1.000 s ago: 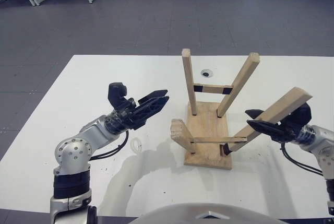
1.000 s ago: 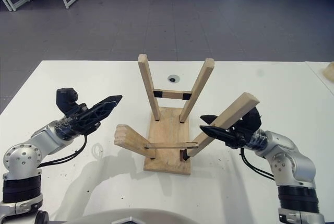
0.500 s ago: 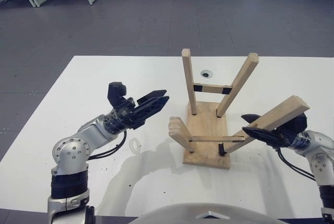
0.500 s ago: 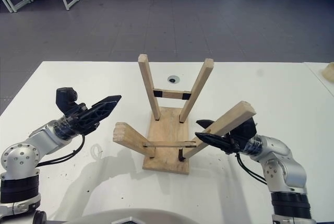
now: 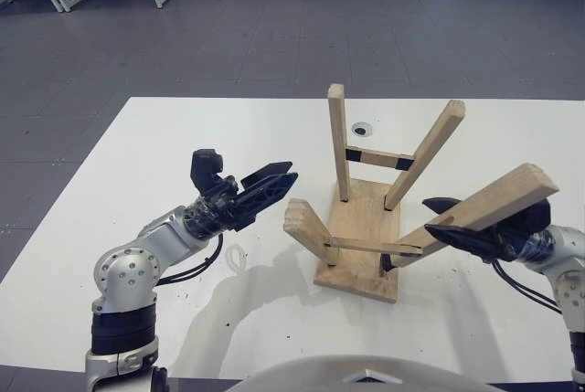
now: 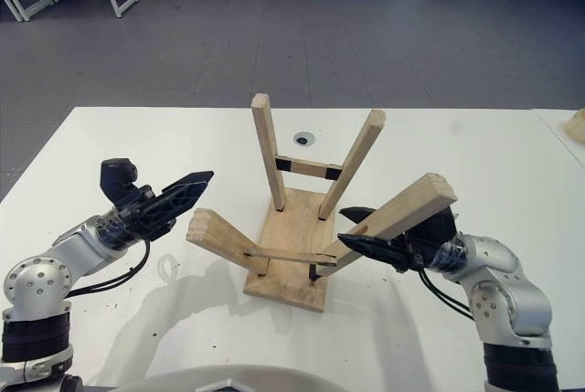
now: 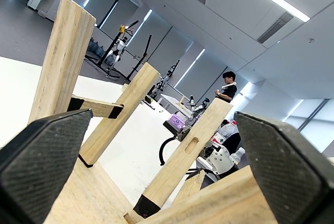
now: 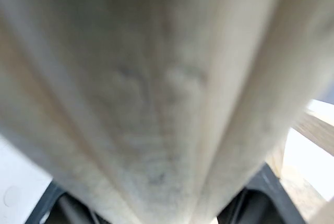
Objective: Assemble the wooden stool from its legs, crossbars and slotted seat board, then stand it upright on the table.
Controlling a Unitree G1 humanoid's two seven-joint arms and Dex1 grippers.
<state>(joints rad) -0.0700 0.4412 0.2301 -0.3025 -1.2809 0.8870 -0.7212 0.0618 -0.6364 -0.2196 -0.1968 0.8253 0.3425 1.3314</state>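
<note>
The stool lies upside down with its seat board (image 5: 366, 227) flat on the white table (image 5: 137, 164). Two far legs (image 5: 338, 141) (image 5: 425, 154) stand up from it, joined by a short crossbar (image 5: 377, 160). The near pair splays outward: the left near leg (image 5: 306, 227) leans left and the right near leg (image 5: 484, 207) leans right, a thin crossbar (image 5: 375, 248) fixed to the left one only. My right gripper (image 5: 443, 220) is shut on the right near leg, whose wood (image 8: 156, 78) runs between its fingers. My left gripper (image 5: 281, 182) is open just left of the left near leg, level with it.
A small round hole (image 5: 363, 127) sits in the table behind the stool. A white ring (image 5: 239, 255) lies on the table under my left forearm. The table's far edge gives way to grey floor; free surface lies to the left and front.
The stool has turned on the table: its near end slid left toward my left gripper and the far legs shifted right. My right gripper swung the held leg with it.
</note>
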